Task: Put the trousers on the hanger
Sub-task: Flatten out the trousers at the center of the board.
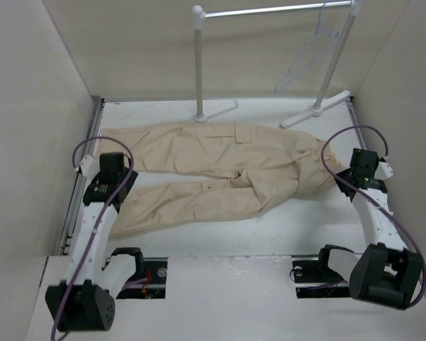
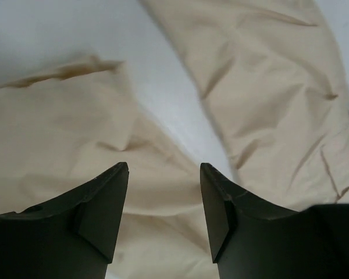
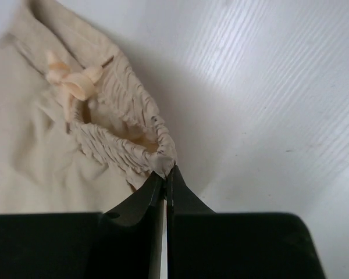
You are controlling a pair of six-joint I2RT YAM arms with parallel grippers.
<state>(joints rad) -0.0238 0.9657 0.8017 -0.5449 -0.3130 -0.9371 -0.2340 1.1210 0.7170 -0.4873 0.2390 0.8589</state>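
The beige trousers [image 1: 220, 170] lie flat across the table, legs to the left, waistband to the right. The thin whitish hanger [image 1: 309, 60] hangs from the white rail at the back right. My left gripper [image 2: 164, 174] is open over the trouser legs [image 2: 75, 151], holding nothing; it hovers at the leg ends [image 1: 112, 167]. My right gripper [image 3: 167, 171] is shut on the gathered elastic waistband [image 3: 128, 139], whose drawstring bow [image 3: 75, 81] shows beyond; it sits at the trousers' right end [image 1: 344, 174].
The white garment rail stand [image 1: 199, 64] has two posts and feet [image 1: 316, 110] on the table just behind the trousers. Beige walls close in the left, back and right. Cables loop off both wrists.
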